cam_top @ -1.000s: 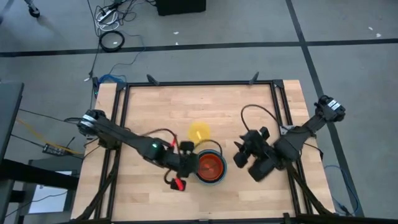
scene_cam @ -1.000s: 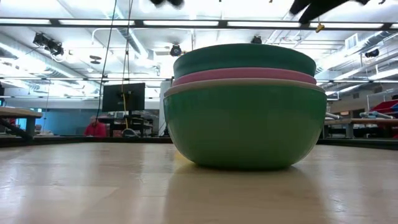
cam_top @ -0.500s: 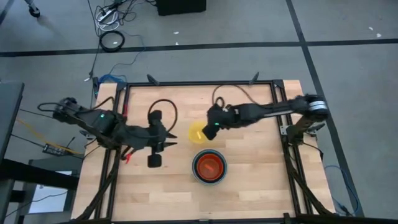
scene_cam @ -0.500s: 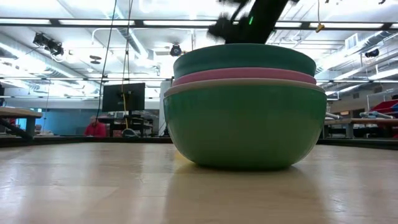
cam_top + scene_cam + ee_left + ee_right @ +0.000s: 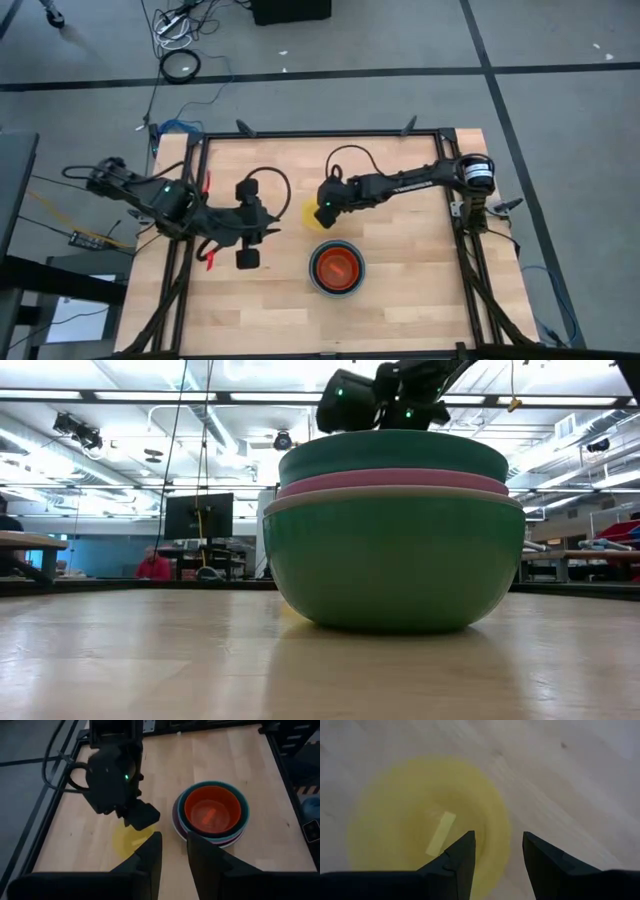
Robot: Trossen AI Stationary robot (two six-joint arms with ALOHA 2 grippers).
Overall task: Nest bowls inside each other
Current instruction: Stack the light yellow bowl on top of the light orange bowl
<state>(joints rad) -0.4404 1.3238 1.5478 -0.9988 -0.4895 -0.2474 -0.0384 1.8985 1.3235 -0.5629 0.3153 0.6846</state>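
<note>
Your right gripper [image 5: 322, 212] sits at the centre of the high view, directly over the yellow bowl [image 5: 311, 214], which lies alone on the wooden table [image 5: 400, 170] just above and left of the stack [image 5: 336, 267]. In the right wrist view the two dark fingers [image 5: 461, 855] stand apart with a clear gap, straddling the near rim of the yellow bowl [image 5: 427, 822]; nothing is grasped yet. That spread looks chosen to let one finger drop inside the wall and the other outside, a rim pinch, which is the likely way to lift a shallow bowl of this kind.

The stack holds the green bowl [image 5: 393, 560] at the bottom, then a pale rim, pink [image 5: 393, 481] and teal [image 5: 393, 455] as seen from the low view; from above an orange bowl [image 5: 337, 265] sits innermost. Judgement: the yellow bowl is the one loose piece in view and goes into the orange next.

Your left gripper [image 5: 250, 222] waits at mid-left of the high view, well apart from both bowls, fingers parted and empty, presumably parked clear of the right arm's path.

Watch the descent: a thin plastic rim may skid sideways if one finger lands on it.
</note>
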